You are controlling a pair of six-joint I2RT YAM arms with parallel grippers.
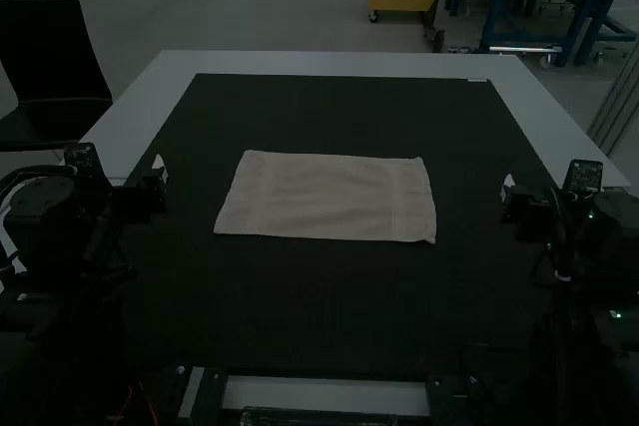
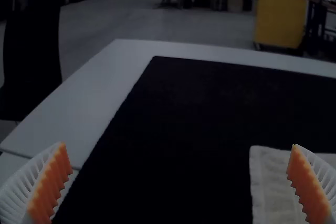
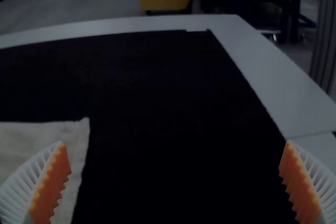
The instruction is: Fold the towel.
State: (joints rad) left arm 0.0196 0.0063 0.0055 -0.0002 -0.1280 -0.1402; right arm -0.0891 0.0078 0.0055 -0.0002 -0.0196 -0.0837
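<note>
One left claw (image 2: 178, 147) and one right claw (image 3: 176, 144), each spread wide and pinching nothing, are at the left and right sides of the black mat (image 1: 329, 306). Around the mat's middle, the towel (image 1: 324, 197) lies spread flat; I see no fold made, so all the folding seems left to do. Beyond the mat runs the pale worktop (image 1: 329, 63).
</note>
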